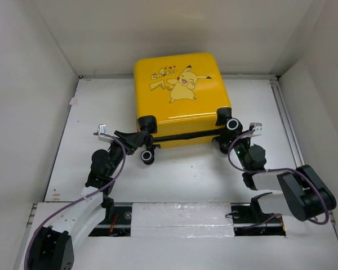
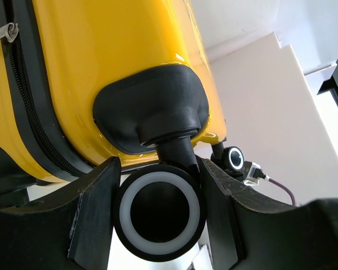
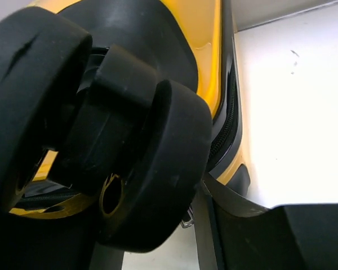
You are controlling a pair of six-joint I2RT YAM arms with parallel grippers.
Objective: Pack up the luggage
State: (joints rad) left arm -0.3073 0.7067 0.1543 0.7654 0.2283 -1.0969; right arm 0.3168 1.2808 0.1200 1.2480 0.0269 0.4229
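left gripper clamps the near-left wheel of the yellow pikachu luggage, which lies lid-up at the desk's far middle. right gripper crowds the near-right wheel; its jaws are partly open.

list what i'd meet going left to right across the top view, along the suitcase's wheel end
left gripper → left caster wheel → Pikachu cartoon on the yellow suitcase → right caster wheel
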